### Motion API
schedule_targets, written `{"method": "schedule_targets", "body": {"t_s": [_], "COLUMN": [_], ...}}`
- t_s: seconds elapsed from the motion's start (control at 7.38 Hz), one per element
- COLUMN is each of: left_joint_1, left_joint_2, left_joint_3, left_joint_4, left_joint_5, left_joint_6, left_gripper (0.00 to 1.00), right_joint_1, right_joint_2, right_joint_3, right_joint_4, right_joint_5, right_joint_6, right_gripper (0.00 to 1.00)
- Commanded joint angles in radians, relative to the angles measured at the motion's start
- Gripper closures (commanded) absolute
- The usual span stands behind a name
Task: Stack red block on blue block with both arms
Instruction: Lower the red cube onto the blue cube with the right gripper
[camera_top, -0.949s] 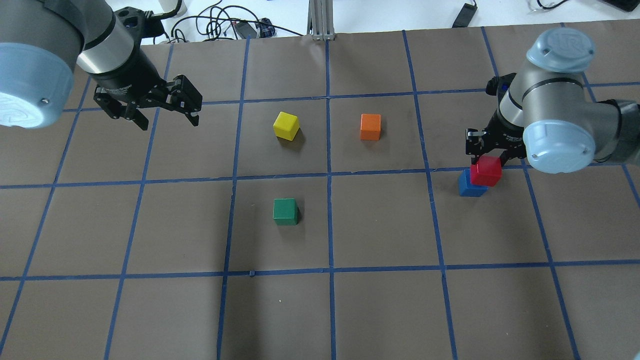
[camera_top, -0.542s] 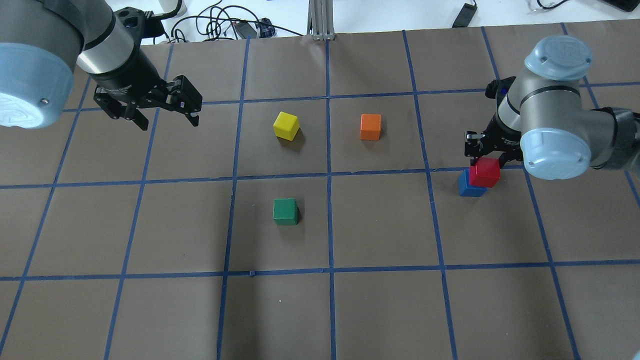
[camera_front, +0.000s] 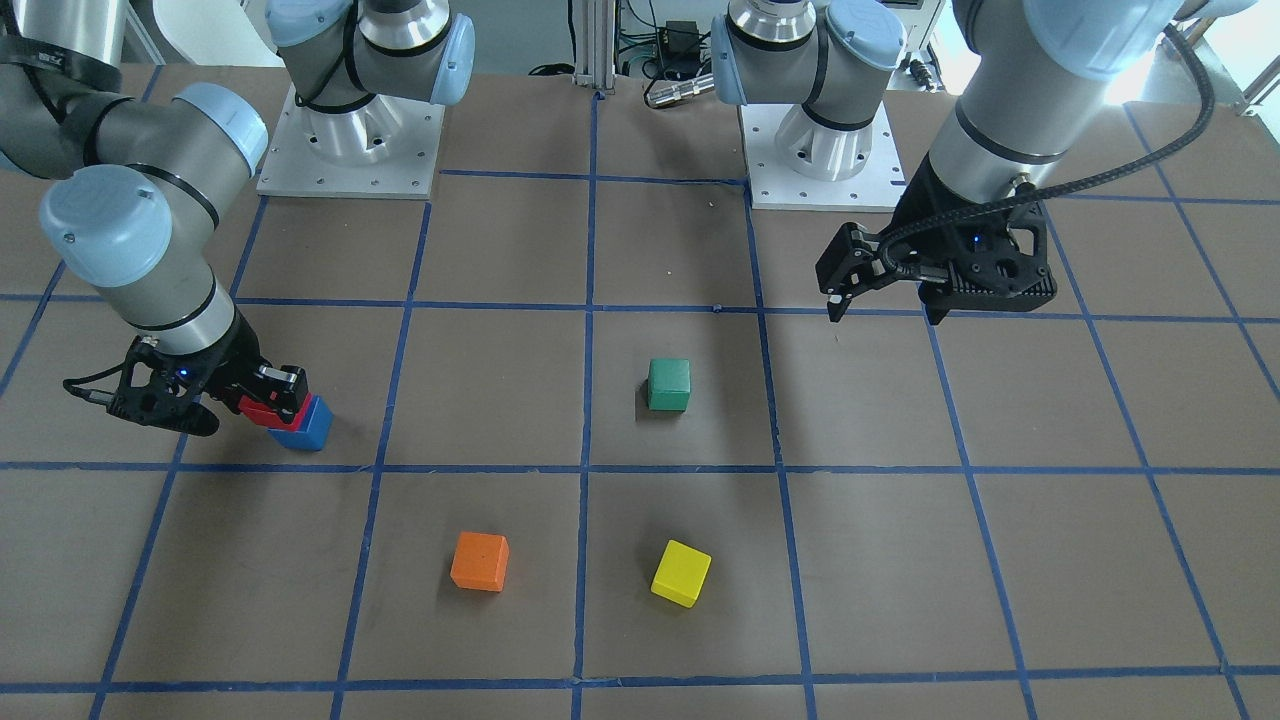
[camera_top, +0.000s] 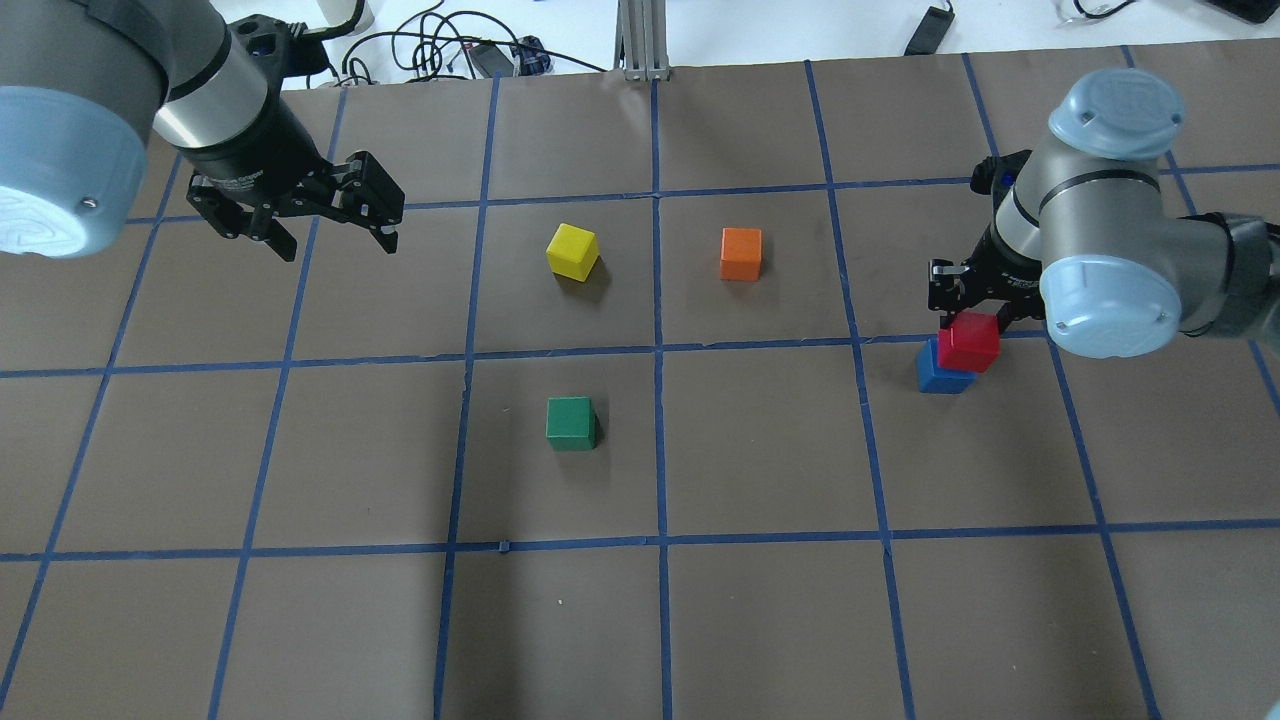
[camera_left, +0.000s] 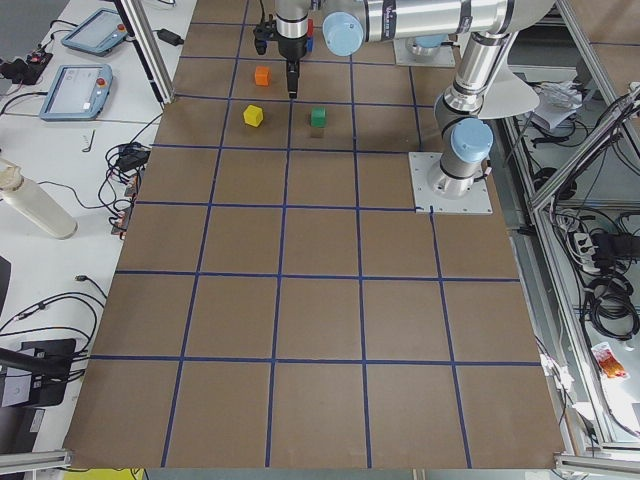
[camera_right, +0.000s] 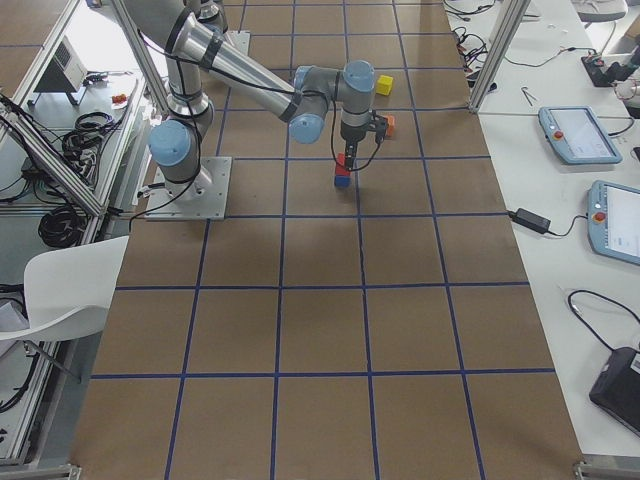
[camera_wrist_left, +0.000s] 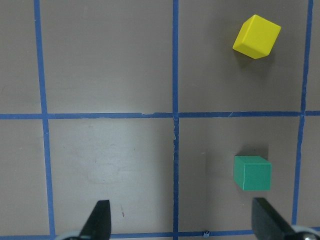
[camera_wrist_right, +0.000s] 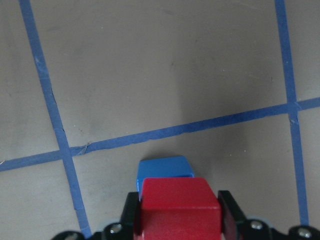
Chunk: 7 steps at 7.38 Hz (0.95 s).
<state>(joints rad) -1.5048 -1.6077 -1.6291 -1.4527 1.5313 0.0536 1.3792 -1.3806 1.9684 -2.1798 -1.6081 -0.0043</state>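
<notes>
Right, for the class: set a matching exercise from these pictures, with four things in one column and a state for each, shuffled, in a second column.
Things
1. small matte red cube
2. small blue cube
3. small green cube
4. black two-finger left gripper

States
A. open, holding nothing
B. lies beneath another cube
C. gripped between the fingers of the right gripper
D. stands alone, apart from both grippers

Right pairs: 1-C, 2-B, 3-D, 4-A

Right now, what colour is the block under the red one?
Blue block, clearest in right wrist view.
</notes>
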Motion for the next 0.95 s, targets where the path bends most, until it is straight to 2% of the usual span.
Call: {"method": "schedule_targets", "body": {"t_s": [0.0,0.81], "left_joint_1": [0.000,0.000], "left_joint_2": [-0.001,-0.001], "left_joint_3": [0.000,0.000], "left_joint_4": [0.000,0.000], "left_joint_5": [0.001,0.000], "left_joint_6": [0.000,0.000], "left_gripper": [0.00,0.00], "right_joint_1": [0.003,0.003], "right_joint_2": [0.000,0.012], "right_joint_3": [0.001,0.000], "right_joint_4": [0.000,-0.020], "right_joint_5": [0.008,0.025], "right_joint_6": [0.000,-0.016], "right_gripper": [0.93,0.89]}}
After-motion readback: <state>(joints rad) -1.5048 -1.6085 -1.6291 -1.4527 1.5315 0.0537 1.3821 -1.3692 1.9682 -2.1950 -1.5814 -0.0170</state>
